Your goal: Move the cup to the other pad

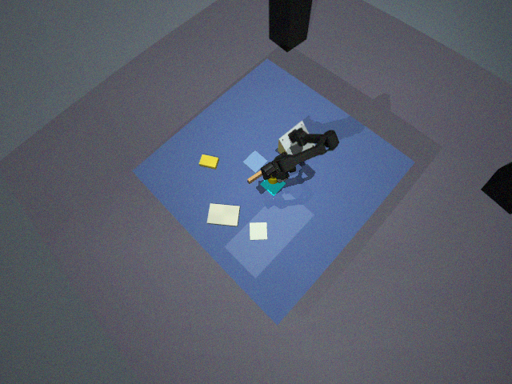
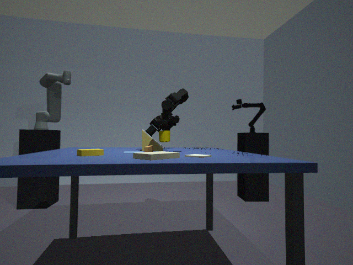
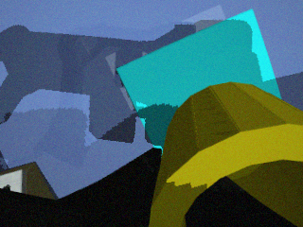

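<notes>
The yellow cup [image 1: 272,180] [image 2: 164,136] [image 3: 232,111] is held upright in the air, well above the table. My gripper [image 2: 164,130] is shut on it; the black fingers are partly hidden by the cup and the arm. The cyan pad [image 1: 273,189] [image 3: 189,71] lies flat below the cup, which overlaps its edge in the top view and the wrist view. The light blue pad [image 1: 254,160] [image 2: 129,152] lies farther to the upper left in the top view, with nothing standing on it. No marbles can be made out; the cup's inside is mostly hidden.
A wooden bar [image 1: 254,177] [image 2: 148,148] lies beside the cyan pad, partly under the arm. A white-faced wedge [image 1: 288,138] [image 2: 146,141] stands near the arm. A yellow block [image 1: 209,161] [image 2: 90,152], a cream slab [image 1: 223,214] [image 2: 156,155] and a white tile [image 1: 258,230] [image 2: 198,155] lie farther off.
</notes>
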Robot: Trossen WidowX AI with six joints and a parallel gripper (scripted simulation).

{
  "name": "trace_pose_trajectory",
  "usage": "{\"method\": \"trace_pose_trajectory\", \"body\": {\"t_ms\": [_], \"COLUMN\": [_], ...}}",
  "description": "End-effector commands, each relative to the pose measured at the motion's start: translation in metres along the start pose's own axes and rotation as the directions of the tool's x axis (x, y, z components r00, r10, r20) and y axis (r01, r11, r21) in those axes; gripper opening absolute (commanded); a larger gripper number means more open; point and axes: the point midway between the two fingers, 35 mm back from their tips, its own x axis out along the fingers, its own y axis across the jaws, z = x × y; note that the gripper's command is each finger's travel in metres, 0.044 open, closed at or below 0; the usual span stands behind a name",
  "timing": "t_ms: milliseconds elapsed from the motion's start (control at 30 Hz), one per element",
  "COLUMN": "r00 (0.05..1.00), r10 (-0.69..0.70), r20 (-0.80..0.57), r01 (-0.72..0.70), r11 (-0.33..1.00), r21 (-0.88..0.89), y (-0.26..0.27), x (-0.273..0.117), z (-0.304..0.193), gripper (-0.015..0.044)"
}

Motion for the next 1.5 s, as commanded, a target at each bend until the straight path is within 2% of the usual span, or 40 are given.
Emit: {"method": "trace_pose_trajectory", "body": {"t_ms": [0,1267,1467], "r00": [1.000,1.000,1.000], "r10": [0.003,0.004,0.003], "r20": [0.002,0.005,0.006], "r01": [-0.003,-0.004,-0.003], "r11": [1.000,1.000,1.000], "r21": [0.003,0.003,-0.001], "y": [0.001,0.002,0.002], "x": [0.006,0.059,0.058], "z": [0.001,0.002,0.002], "gripper": [0.0000,0.0000,0.0000]}}
